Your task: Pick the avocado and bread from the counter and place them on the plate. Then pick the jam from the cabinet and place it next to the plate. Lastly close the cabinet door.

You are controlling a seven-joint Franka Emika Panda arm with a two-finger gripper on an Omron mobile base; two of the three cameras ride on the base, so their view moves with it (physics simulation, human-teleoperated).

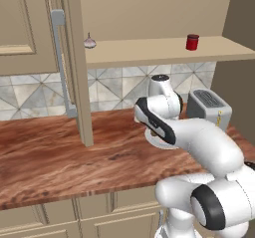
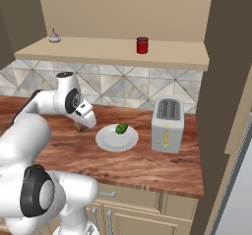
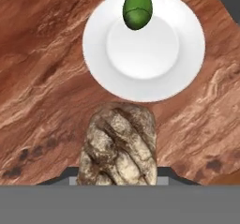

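Bread (image 3: 118, 145) sat clamped between the fingers (image 3: 117, 178), held just short of the plate (image 3: 187, 73) for transfer; the avocado (image 3: 137, 8) already lay on the plate's far rim above the surface (image 3: 42, 78).

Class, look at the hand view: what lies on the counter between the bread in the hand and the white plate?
Nothing: in the hand view only bare counter separates the bread from the plate, which already carries the avocado.
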